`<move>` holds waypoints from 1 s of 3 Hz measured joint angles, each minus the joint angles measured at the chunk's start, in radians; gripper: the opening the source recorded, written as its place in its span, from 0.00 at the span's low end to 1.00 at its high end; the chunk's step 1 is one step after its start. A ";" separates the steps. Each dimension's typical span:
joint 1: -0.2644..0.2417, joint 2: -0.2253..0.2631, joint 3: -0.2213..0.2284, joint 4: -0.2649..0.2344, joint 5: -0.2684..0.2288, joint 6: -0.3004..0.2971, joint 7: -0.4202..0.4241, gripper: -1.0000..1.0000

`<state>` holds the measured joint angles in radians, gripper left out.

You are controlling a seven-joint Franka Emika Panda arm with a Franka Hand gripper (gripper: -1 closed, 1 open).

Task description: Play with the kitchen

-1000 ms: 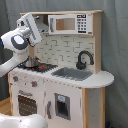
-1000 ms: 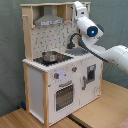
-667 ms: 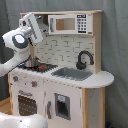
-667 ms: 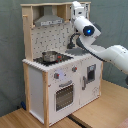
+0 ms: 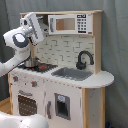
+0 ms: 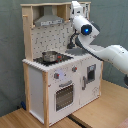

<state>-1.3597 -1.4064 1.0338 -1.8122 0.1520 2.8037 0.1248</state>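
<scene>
- Kitchen (image 5: 65, 75) stands central in both exterior views, pot (image 6: 50, 56) on its stove.
- Arm (image 6: 84, 29) has shifted slightly near the hood (image 6: 49, 20); play is barely begun.
- Claw state: cannot tell.

You have the kitchen (image 5: 75, 75) standing upright in both exterior views, white fronts with light-wood frame (image 6: 47, 100), a grey hood (image 6: 48, 20) over the pot (image 6: 50, 56) on the stovetop, a black faucet (image 5: 84, 59) behind the sink (image 5: 72, 74), and the microwave (image 5: 69, 24) up top.
</scene>
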 joint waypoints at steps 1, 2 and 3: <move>-0.010 0.000 0.000 0.011 0.000 -0.020 0.011 0.00; -0.045 0.001 0.007 0.033 0.000 -0.108 0.045 0.00; -0.116 0.005 0.003 0.056 0.000 -0.182 0.054 0.00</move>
<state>-1.4759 -1.4018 1.0373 -1.7562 0.1521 2.6222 0.1783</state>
